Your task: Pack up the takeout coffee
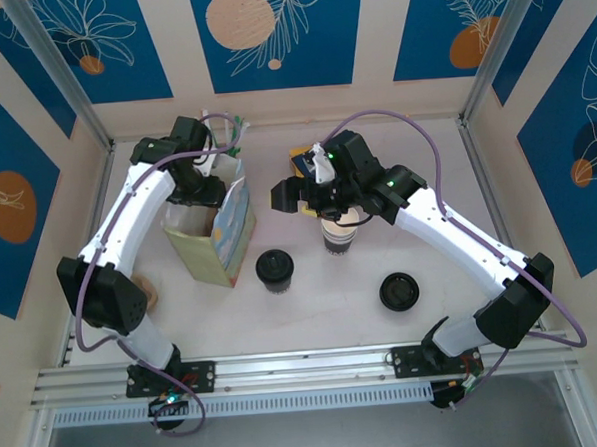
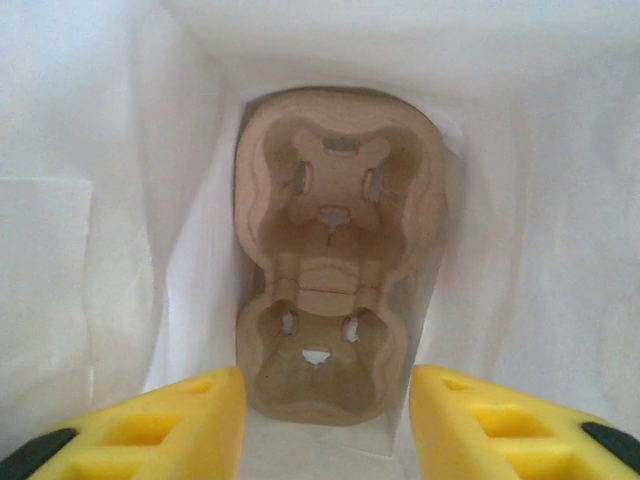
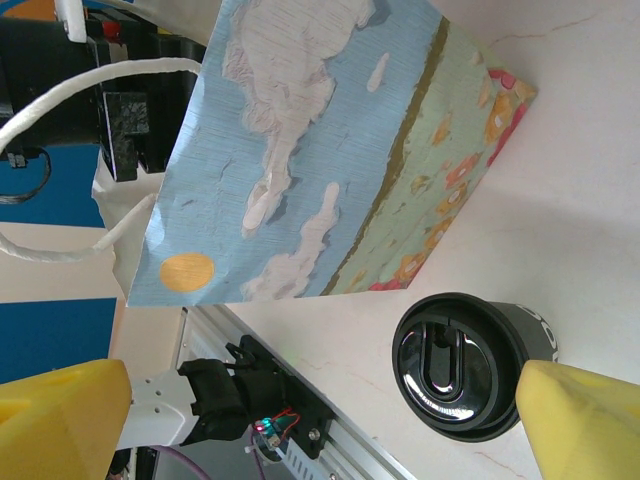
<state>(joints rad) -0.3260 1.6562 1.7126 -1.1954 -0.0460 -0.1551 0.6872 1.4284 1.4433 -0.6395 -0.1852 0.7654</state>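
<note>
Surface: pale table (image 1: 323,317), walled by blue-patterned panels (image 1: 269,35)
Coffee: stood upright on the table well below the right gripper (image 3: 320,420); beside the bag (image 1: 224,237), apart from the left gripper (image 2: 325,420)
Right gripper: spread wide, nothing held
Left gripper: placed in the bag mouth, jaws apart, nothing between them
Handling: judged light, thin-walled, easily crushed; best taken gently round the cup wall below the lid (image 3: 455,360)
Views: the carrier (image 2: 330,260) on the bag floor is seen from the left wrist, but is blocked from above by the arm
</note>
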